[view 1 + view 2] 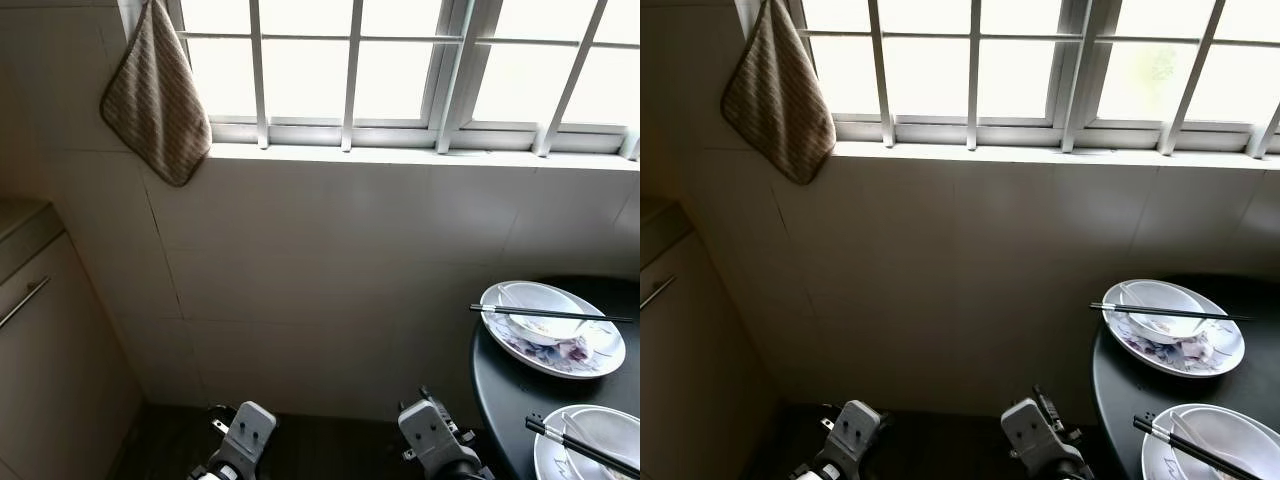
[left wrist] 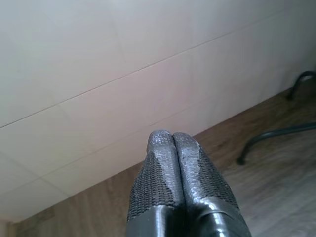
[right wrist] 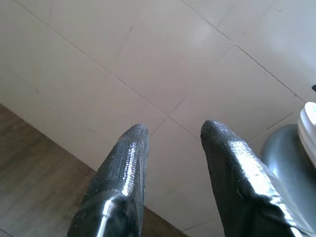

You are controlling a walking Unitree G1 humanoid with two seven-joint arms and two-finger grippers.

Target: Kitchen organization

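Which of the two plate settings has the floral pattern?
The far plate nearer the window wall: floral rim, a white bowl on it, chopsticks laid across. The near one at the frame's bottom edge has a pattern on its rim too.

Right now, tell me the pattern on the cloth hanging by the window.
Fine brown-and-cream stripes on the cloth, clearest in the left eye view.

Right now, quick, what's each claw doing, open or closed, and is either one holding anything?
Left claw: closed, fingers pressed together, holding nothing.
Right claw: open, nothing between its fingers.
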